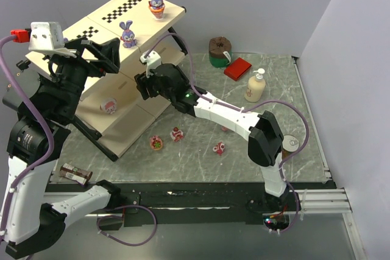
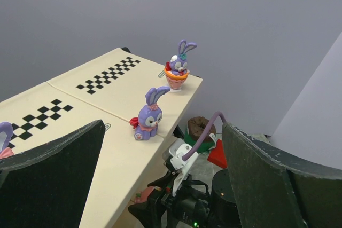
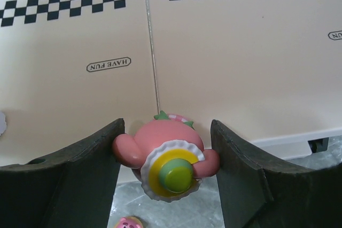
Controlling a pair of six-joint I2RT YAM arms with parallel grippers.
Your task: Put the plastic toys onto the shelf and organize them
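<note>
While seemingly pinched, pink toy (image 3: 165, 156) between right jaws

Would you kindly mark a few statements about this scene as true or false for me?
1. The right gripper holds a pink toy. True.
2. The left gripper holds a bunny. False: it is open, with nothing between its fingers.
3. A bunny in an orange cup stands on the top board of the shelf. True.
4. The pump bottle stands on the shelf. False: it stands on the table.
5. No toys are left on the table. False: at least three small toys lie in front of the shelf.
</note>
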